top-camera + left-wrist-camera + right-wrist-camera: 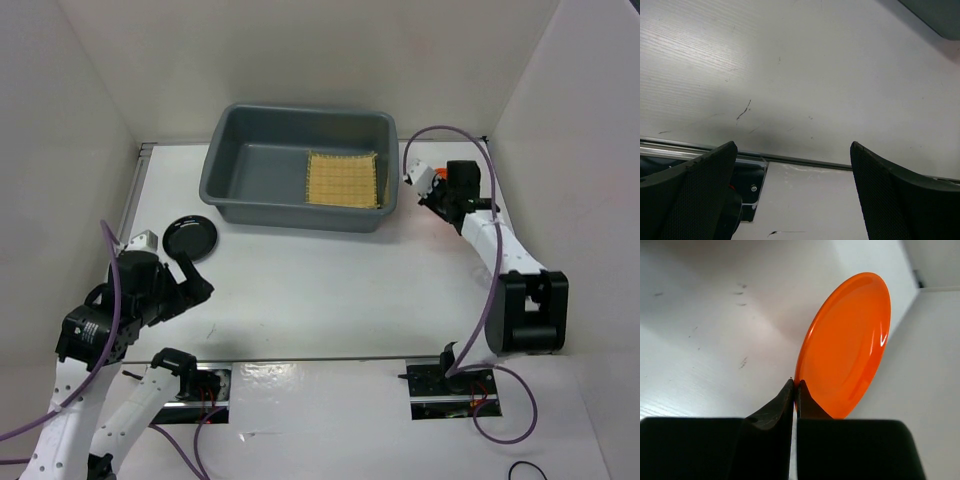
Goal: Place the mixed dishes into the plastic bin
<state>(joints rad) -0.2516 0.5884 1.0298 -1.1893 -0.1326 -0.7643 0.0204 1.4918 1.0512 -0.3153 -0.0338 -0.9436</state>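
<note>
The grey plastic bin (230, 150) stands at the back middle of the table. The tan bamboo mat (343, 180) lies flat in its right half. My right gripper (796, 385) is shut on the rim of the orange plate (850, 345) and holds it on edge above the table. In the top view it (428, 192) is just right of the bin's right wall. The black plate (190, 237) lies on the table at the left. My left gripper (195, 278) is open and empty just in front of it; the left wrist view (792, 147) shows only bare table between the fingers. No glass cup is in view.
White walls close in the table on the left, back and right. A metal strip (805, 162) runs along the near edge by the arm bases. A corner of the bin (935, 15) shows at the top right of the left wrist view.
</note>
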